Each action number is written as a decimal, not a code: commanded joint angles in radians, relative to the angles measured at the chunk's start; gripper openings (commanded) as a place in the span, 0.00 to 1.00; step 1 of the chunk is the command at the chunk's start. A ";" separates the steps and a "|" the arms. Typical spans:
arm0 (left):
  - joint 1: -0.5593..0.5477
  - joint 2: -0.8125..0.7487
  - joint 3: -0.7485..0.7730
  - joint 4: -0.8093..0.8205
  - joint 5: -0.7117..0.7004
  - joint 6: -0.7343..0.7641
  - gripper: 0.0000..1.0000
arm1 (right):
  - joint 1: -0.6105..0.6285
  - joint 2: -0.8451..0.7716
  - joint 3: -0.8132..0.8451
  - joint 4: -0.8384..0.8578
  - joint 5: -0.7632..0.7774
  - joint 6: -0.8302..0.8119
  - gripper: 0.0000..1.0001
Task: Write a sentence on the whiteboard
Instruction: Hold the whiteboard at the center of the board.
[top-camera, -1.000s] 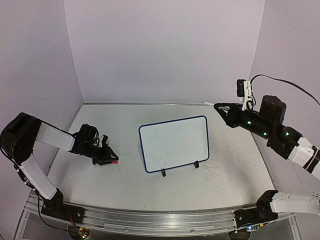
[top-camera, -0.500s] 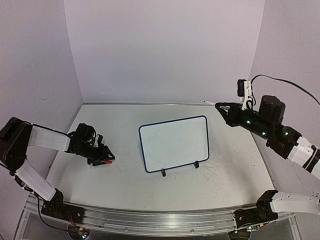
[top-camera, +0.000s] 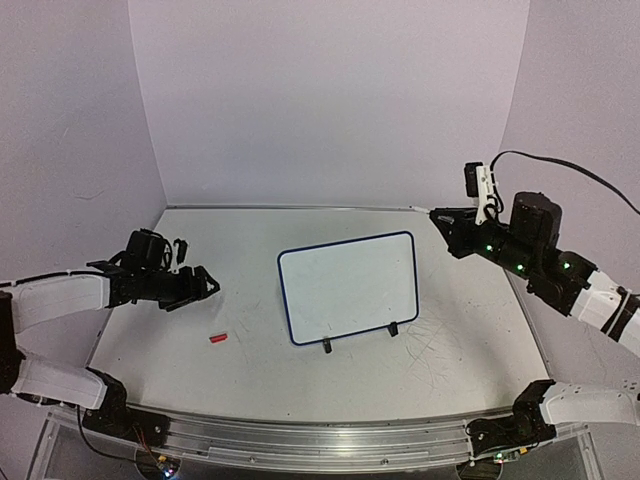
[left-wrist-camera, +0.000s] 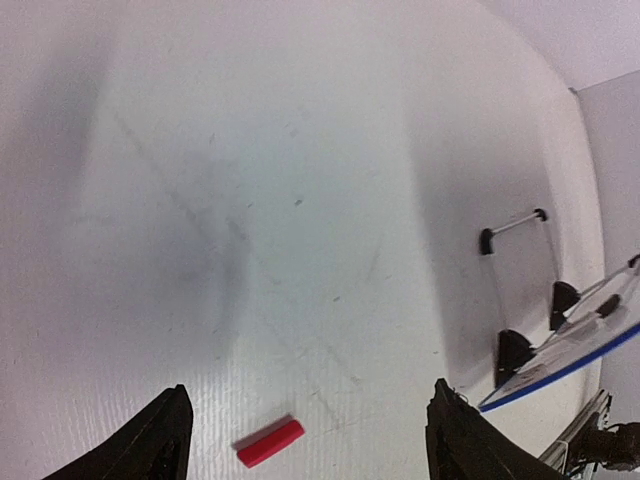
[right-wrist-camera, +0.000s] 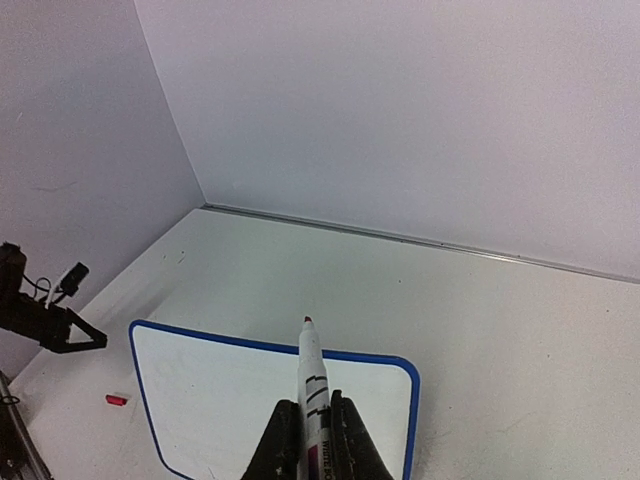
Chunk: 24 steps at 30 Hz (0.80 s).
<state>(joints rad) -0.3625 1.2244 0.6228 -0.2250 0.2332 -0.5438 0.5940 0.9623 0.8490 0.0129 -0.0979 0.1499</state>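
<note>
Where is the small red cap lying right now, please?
In the top view the red cap lies loose at the left, near the open left pincer and left of the whiteboard.

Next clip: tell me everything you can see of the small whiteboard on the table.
The small rectangular white board with a thin dark-blue rim has rounded corners and a blank face, no writing visible. Two small black clip feet grip its near edge. It rests mid-table on the scratched white tabletop, turned slightly askew. The right gripper holds a white marker clear of it.
</note>
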 joint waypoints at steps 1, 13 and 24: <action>-0.028 -0.122 0.003 0.191 0.134 0.070 0.83 | 0.037 0.006 0.057 0.060 -0.080 -0.089 0.00; -0.191 -0.044 -0.149 0.757 0.368 -0.025 0.83 | 0.382 0.222 0.216 0.094 0.068 -0.201 0.00; -0.251 0.253 -0.148 1.137 0.438 -0.071 0.78 | 0.414 0.377 0.279 0.051 0.070 -0.215 0.00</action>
<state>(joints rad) -0.5956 1.3941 0.4286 0.7298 0.6310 -0.6132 0.9864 1.3303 1.1065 0.0405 -0.0596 -0.0453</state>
